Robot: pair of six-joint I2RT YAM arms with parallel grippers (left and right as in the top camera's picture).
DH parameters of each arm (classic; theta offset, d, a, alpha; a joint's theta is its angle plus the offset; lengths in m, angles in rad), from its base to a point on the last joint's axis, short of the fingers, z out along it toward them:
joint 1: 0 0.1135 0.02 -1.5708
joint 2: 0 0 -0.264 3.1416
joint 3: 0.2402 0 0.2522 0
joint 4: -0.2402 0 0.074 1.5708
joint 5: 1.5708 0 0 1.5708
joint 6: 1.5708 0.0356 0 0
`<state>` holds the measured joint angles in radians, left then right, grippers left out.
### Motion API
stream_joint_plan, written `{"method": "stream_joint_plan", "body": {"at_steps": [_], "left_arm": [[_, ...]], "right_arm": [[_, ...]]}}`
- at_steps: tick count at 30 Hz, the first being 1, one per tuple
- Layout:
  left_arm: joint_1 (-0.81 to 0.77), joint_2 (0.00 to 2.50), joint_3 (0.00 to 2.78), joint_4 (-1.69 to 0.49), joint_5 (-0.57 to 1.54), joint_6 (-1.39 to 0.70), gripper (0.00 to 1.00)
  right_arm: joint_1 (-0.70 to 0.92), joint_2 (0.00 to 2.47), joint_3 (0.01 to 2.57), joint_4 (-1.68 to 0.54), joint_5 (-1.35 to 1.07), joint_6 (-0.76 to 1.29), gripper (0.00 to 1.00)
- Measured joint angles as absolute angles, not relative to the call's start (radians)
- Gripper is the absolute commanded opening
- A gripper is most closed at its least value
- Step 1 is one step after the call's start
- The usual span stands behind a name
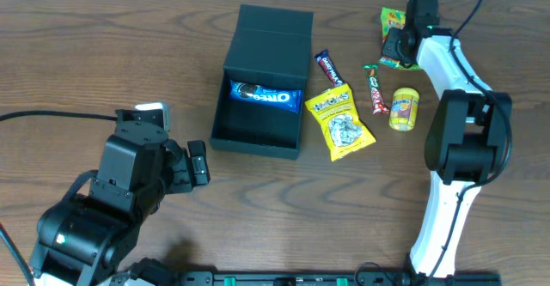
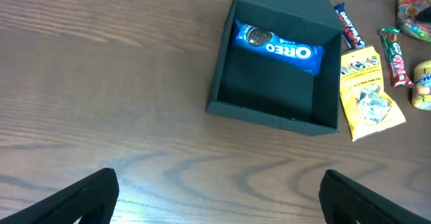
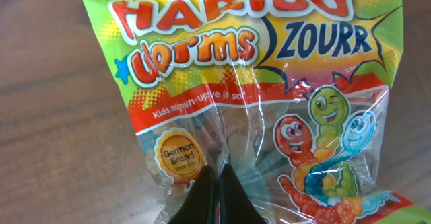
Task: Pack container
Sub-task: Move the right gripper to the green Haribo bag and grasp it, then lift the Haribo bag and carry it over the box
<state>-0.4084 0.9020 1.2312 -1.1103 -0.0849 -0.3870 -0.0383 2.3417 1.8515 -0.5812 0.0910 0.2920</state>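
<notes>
Wood-grain table (image 1: 103,54). Container (image 1: 256,140), left of centre, lid open: one Oreo packet (image 1: 265,95) packed. Left outside: yellow packet (image 1: 341,123), dark bar (image 1: 330,68), red bar (image 1: 375,89), yellow tub (image 1: 404,108). Haribo bag (image 3: 249,83) is pinched by the right gripper (image 3: 217,183); the left gripper (image 2: 219,194) is spread, empty.

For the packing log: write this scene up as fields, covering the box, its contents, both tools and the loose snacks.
container: open, lid flap folded back
inside: one Oreo packet, at the lid end
left tool: open, holding nothing, short of the container
right tool: shut on Haribo bag, pinching its clear window
loose, right of container: yellow packet, dark bar, red bar, yellow tub
</notes>
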Motion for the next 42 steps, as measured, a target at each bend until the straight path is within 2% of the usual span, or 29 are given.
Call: {"method": "stream_joint_plan", "body": {"at_steps": [9, 15, 22, 28, 37, 42], "left_arm": [[-0.408, 0.902, 1.231, -1.107, -0.1, -0.377, 0.96], [-0.408, 0.902, 1.231, -1.097, -0.117, -0.369, 0.96], [-0.408, 0.88, 1.247, -1.098, -0.121, -0.364, 0.96], [-0.408, 0.768, 1.357, -1.135, -0.142, -0.361, 0.96], [-0.408, 0.603, 1.439, -1.212, -0.15, -0.361, 0.95], [-0.408, 0.597, 1.439, -1.232, -0.149, -0.361, 0.95]], "right_arm": [[-0.038, 2.382, 2.154, -0.981, 0.095, 0.198, 0.01], [-0.022, 2.335, 2.34, -1.115, 0.099, 0.104, 0.01], [0.08, 2.127, 2.36, -1.211, 0.09, 0.002, 0.01], [0.203, 1.976, 2.374, -1.267, -0.017, -0.051, 0.01], [0.411, 1.946, 2.363, -1.34, -0.163, -0.183, 0.01], [0.534, 1.945, 2.239, -1.311, -0.192, -0.213, 0.01]]}}
